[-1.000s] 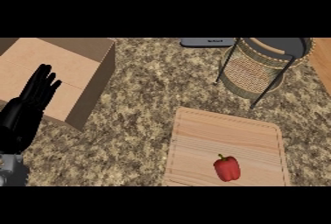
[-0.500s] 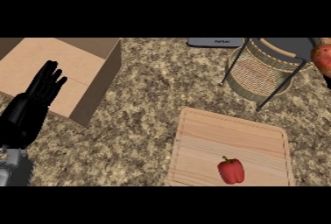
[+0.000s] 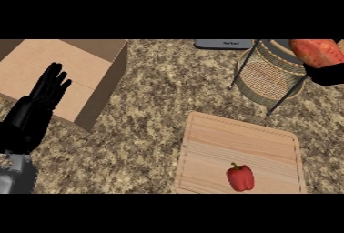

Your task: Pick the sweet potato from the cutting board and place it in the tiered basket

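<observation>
Gripping sweet potato [image 3: 317,51] in right hand [image 3: 328,73], fingers mostly out of view, above tiered basket [image 3: 270,75]. Left hand [image 3: 32,119] open, resting far off.

A: What does everything rest on?

B: A speckled brown-and-tan granite tabletop [image 3: 154,91]. It fills the head view from edge to edge, mottled all over with dark flecks.

A: Any furniture or fixtures nearby?

B: At the upper left sits a plain tan cardboard box [image 3: 70,75], its shaded side wall facing the middle of the stone. At the top edge lies a small flat grey panel [image 3: 224,43] with faint lettering too small to read.

A: And the light?

B: Even and soft. Walls, floor and windows lie outside the view.
</observation>
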